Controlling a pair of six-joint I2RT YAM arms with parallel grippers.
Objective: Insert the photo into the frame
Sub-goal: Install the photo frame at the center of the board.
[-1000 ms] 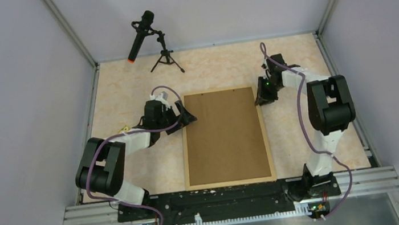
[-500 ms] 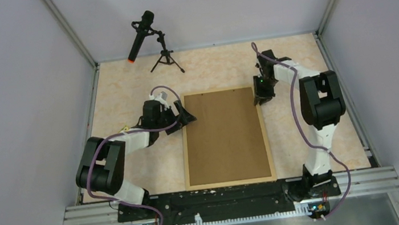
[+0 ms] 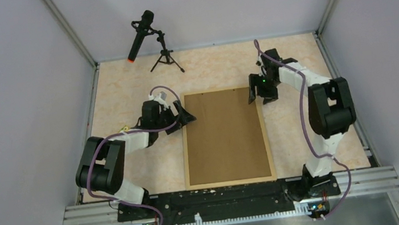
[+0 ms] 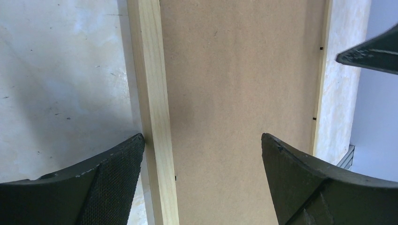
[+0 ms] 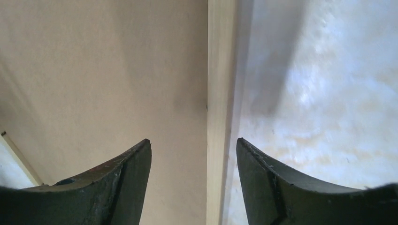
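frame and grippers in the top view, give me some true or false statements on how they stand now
The frame lies flat, brown backing board up. True.
The left gripper is shut on a rail. False: it is open, straddling the left rail.
The right gripper is open over the right rail. True.
The photo lies beside the frame. False: no photo shows in any view.

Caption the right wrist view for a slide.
Open right gripper astride the frame's wood rail, brown backing board on one side, marbled table on the other.
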